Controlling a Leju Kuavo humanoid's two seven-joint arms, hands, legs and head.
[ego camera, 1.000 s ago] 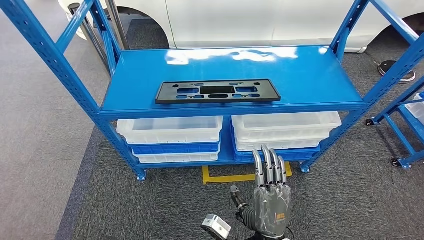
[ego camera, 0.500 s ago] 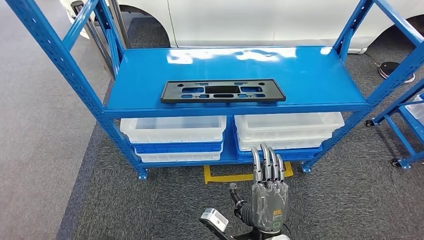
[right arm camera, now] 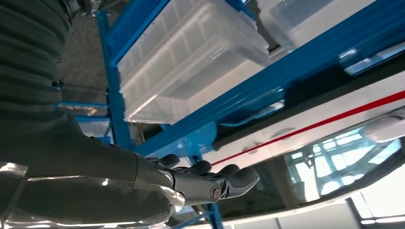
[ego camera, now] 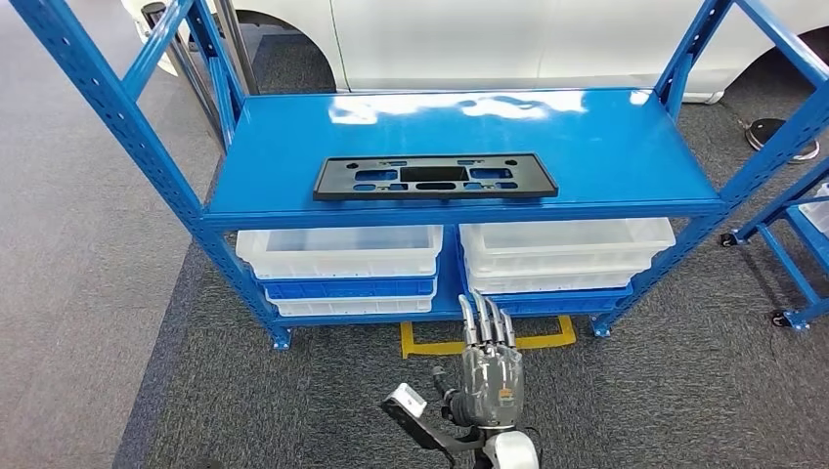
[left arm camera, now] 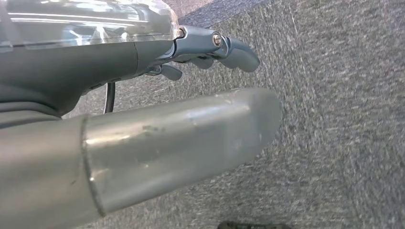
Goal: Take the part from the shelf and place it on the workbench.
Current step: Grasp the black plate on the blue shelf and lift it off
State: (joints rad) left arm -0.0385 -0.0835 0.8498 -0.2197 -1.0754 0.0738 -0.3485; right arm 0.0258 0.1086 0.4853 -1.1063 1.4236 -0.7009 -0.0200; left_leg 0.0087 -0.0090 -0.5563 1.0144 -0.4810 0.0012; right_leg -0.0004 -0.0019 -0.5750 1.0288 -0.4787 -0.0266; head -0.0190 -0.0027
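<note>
Over on the left, the left hand (left arm camera: 143, 138) hangs low above the grey carpet (ego camera: 88, 293); the wrist view is close on its thumb, but shows the hand open and empty. Next comes the blue shelf (ego camera: 606, 147), and on its upper deck, near the front edge and a little left of middle, lies the part (ego camera: 435, 177), a long flat black panel with cut-outs, untouched. White bins (ego camera: 337, 252) sit stacked on the lower level beneath it. Further right, the right hand (ego camera: 491, 366) is raised in front of the shelf's lower tier, fingers straight and apart, holding nothing, well short of the part. A white car body (ego camera: 489, 39) stands behind the shelf.

I'd judge the right hand to be lowering away from the part, with the pick-up not yet begun. The pick-up will still call for lifting a hand up over the shelf's front lip and onto the panel, which looks thin and may be awkward to get fingers under.
</note>
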